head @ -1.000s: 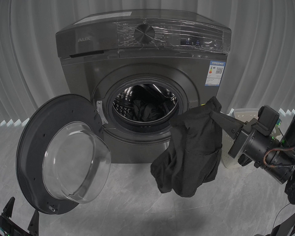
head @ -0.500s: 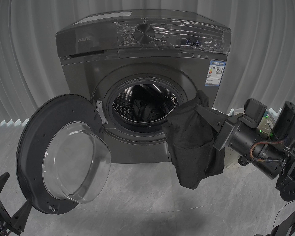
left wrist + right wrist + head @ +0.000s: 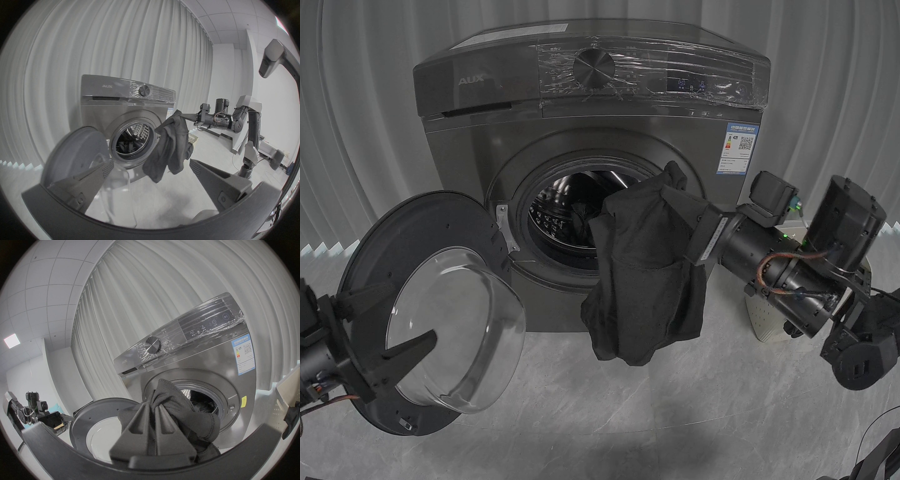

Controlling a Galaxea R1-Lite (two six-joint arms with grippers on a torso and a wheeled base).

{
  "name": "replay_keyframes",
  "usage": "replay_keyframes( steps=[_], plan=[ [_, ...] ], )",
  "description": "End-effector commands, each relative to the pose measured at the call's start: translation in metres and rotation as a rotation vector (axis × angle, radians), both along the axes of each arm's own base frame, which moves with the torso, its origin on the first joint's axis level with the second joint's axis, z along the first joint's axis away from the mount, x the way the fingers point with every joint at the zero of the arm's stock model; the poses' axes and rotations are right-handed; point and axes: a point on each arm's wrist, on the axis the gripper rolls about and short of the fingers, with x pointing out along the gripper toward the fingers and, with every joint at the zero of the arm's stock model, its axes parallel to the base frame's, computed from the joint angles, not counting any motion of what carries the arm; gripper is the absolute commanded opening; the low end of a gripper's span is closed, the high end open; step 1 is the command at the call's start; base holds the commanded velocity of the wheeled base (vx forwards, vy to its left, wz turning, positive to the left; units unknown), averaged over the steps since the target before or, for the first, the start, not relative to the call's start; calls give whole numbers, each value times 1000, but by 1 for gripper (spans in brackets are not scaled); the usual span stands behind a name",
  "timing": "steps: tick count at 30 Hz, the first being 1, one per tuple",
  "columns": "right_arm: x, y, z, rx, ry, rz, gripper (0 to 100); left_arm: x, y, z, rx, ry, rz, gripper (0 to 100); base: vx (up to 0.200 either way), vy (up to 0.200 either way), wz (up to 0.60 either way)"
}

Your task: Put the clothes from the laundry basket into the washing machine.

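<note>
The grey washing machine [image 3: 487,144] stands with its round door [image 3: 425,250] swung open to the left. Dark clothes [image 3: 581,219] lie inside the drum. My right gripper [image 3: 674,184] is shut on the top of a black garment [image 3: 650,269], which hangs in front of the right half of the drum opening, its lower part below the rim. From the right wrist, the fingers [image 3: 147,424] pinch the bunched cloth [image 3: 184,415]. My left gripper [image 3: 414,310] is open, in front of the door's glass bowl, nothing between its fingers [image 3: 93,175].
A white laundry basket [image 3: 765,319] stands on the floor right of the machine, mostly behind my right arm; its rim [image 3: 287,387] carries a dark item. Grey tiled floor lies open in front of the machine. Curtains hang behind.
My right arm has carried the black garment left, from beside the basket to the drum opening. My left gripper has risen from the bottom corner to the door.
</note>
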Motion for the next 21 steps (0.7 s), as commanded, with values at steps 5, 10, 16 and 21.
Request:
replay_keyframes(
  steps=[5, 10, 16, 21],
  plan=[
    [32, 28, -18, -8, 31, -50, 0, 65, -62, -28, 38, 155, -98, 100, 0, 0, 0],
    [36, 31, -18, -5, 28, -51, 0, 91, -81, -43, 34, 183, -80, 100, 0, 0, 0],
    [39, 32, -14, 7, 18, -65, 0, 117, -100, -54, 19, 164, -72, 100, 0, 0, 0],
    [44, 34, -12, 17, 10, -75, 0, 125, -116, -66, 38, 201, -104, 100, 0, 0, 0]
  ],
)
